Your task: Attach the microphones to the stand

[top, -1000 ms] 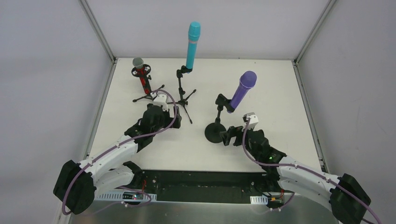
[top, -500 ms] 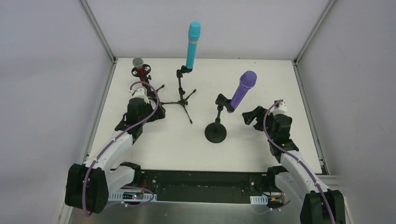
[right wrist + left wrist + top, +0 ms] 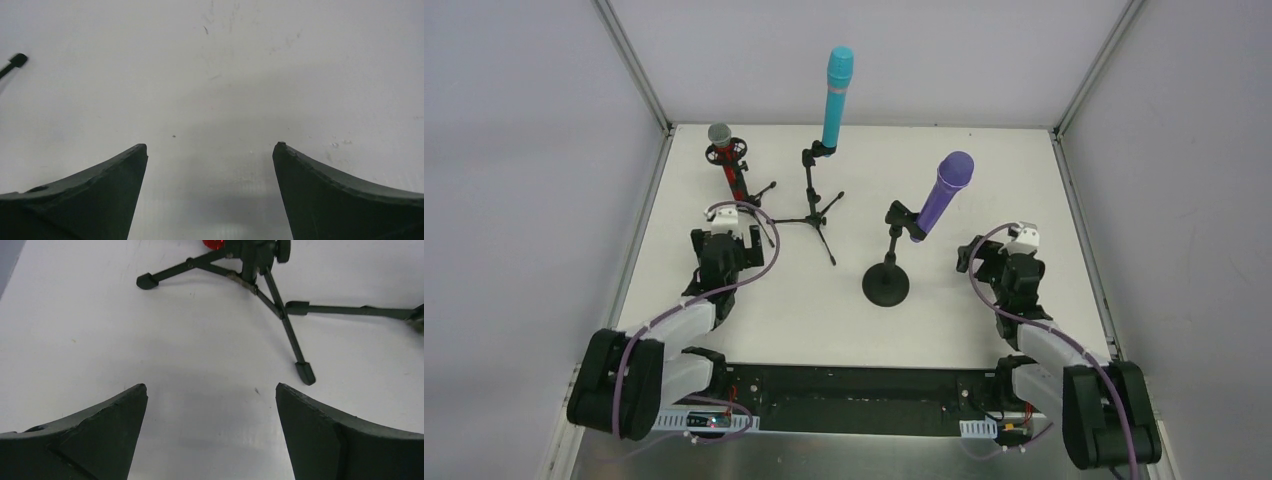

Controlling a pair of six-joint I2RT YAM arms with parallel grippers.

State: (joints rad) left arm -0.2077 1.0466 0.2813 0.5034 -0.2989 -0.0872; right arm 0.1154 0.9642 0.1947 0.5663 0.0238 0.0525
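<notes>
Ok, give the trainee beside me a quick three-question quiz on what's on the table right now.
1. True or false: the left gripper and the right gripper are both open and empty.
2. The purple microphone sits in a stand with: A) tripod legs, B) a round base, C) a table clamp.
3. Fill in: the middle tripod stand holds the ____ microphone.
Key: 1 true; 2 B; 3 cyan microphone.
</notes>
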